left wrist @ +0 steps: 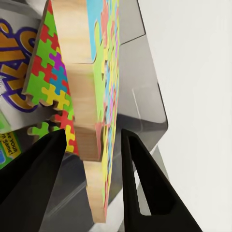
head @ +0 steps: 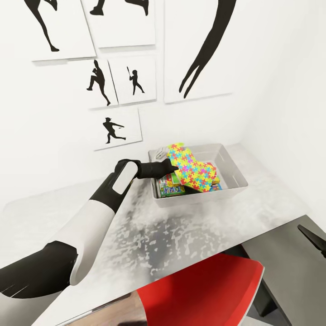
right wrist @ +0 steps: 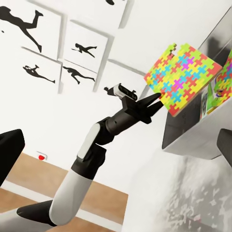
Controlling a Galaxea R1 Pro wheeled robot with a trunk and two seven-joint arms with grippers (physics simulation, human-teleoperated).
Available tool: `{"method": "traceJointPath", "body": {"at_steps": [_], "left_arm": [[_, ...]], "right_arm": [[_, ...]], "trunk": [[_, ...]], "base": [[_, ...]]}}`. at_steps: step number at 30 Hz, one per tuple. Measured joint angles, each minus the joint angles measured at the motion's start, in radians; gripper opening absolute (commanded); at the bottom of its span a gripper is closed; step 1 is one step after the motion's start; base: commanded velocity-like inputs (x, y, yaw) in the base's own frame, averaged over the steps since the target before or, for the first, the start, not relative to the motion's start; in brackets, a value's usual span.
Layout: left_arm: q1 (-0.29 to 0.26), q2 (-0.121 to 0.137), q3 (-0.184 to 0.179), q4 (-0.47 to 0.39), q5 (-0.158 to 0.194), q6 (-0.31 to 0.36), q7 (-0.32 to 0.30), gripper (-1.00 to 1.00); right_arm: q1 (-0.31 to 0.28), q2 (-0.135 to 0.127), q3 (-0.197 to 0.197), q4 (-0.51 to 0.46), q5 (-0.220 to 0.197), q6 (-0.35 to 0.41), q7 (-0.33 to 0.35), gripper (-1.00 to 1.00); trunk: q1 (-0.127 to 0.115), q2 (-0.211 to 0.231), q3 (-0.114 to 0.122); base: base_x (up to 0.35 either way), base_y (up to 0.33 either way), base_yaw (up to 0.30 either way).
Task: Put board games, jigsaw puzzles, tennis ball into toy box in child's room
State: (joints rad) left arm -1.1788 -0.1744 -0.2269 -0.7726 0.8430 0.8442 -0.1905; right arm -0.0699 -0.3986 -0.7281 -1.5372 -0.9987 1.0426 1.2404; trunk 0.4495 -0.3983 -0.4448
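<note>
Yellow, pink, blue and green, the jigsaw puzzle (head: 192,168) stood tilted on its edge over the toy box (head: 233,174), and my left end effector (head: 169,164) had it by the end nearest the wall side of the box; in the left wrist view my two dark fingers (left wrist: 145,183) stood either side of the puzzle's pale wooden edge (left wrist: 89,140), so I judged them pinching the panel, though whether the pads pressed it fully I could not tell from that angle; the puzzle's long axis ran away from my left end effector across the box toward its far side, with its lower corner still clear above the printed board games (head: 171,185) already lying inside; the box itself sat on the pale speckled bench (head: 181,235) close to the white wall; my right end effector (head: 312,239) hung well apart at the near corner of the bench, with both dark fingers showing in its wrist view, so I could tell it was spread wide; the left arm was plainly the nearer; what the coming move turned on, I thought, was laying that long axis flat along the box before letting go
</note>
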Motion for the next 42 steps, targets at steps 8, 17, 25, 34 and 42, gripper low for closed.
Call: {"method": "traceJointPath", "body": {"at_steps": [8, 17, 25, 34, 42], "left_arm": [[0.000, 0.000, -0.005, 0.001, 0.000, 0.000, 0.000, 1.00], [0.000, 0.000, -0.005, 0.001, -0.003, 0.000, 0.000, 1.00], [0.000, 0.000, -0.005, -0.003, -0.002, 0.003, -0.001, 1.00], [0.000, 0.000, 0.009, -0.117, 0.001, 0.042, -0.009, 1.00], [0.003, 0.000, 0.136, -0.372, 0.006, 0.186, -0.005, 1.00]], "right_arm": [[0.000, 0.000, 0.000, 0.000, 0.000, 0.000, 0.000, 1.00], [0.000, 0.000, 0.000, 0.000, 0.000, 0.000, 0.000, 1.00], [0.000, 0.000, 0.000, 0.001, 0.001, 0.000, 0.000, 1.00], [0.000, 0.000, 0.000, 0.002, 0.001, 0.000, 0.000, 1.00], [0.000, 0.000, 0.000, 0.002, 0.001, 0.000, 0.000, 1.00]], "trunk": [[0.000, 0.000, 0.000], [0.000, 0.000, 0.000], [0.000, 0.000, 0.000], [0.000, 0.000, 0.000], [0.000, 0.000, 0.000]], "base": [[0.000, 0.000, 0.000], [0.000, 0.000, 0.000], [0.000, 0.000, 0.000], [0.000, 0.000, 0.000], [0.000, 0.000, 0.000]]}}
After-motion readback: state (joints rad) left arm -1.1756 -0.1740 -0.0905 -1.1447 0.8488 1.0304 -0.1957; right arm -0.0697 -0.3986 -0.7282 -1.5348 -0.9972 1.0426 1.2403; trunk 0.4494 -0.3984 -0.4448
